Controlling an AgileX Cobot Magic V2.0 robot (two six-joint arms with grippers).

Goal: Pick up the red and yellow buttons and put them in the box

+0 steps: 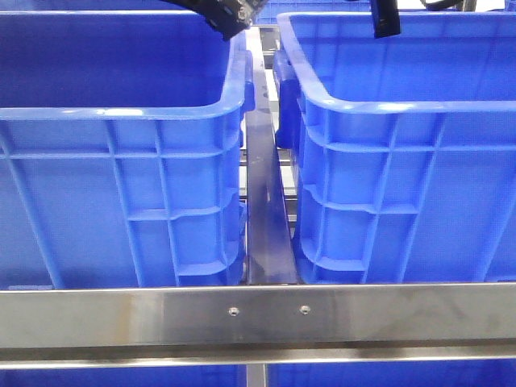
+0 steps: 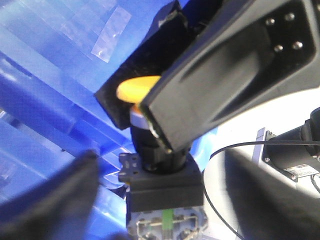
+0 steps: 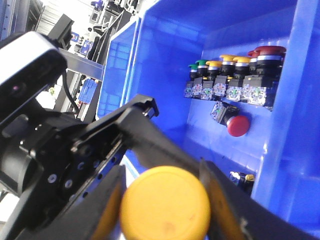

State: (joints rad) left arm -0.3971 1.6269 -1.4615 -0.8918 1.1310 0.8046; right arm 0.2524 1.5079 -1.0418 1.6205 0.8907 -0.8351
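front view shows a steel rail (image 1: 258,314) nearest, then two blue crates (image 1: 121,161) (image 1: 403,145) side by side with both arms only at the top edge. left wrist view has the left end effector (image 2: 150,107) clenched on a yellow button (image 2: 137,89) with a black body. right wrist view shows the right end effector (image 3: 165,200) gripping another yellow button (image 3: 165,205), and beyond it, inside a crate, a row of green, yellow and red buttons (image 3: 235,80) with a loose red button (image 3: 237,125) just beside them.
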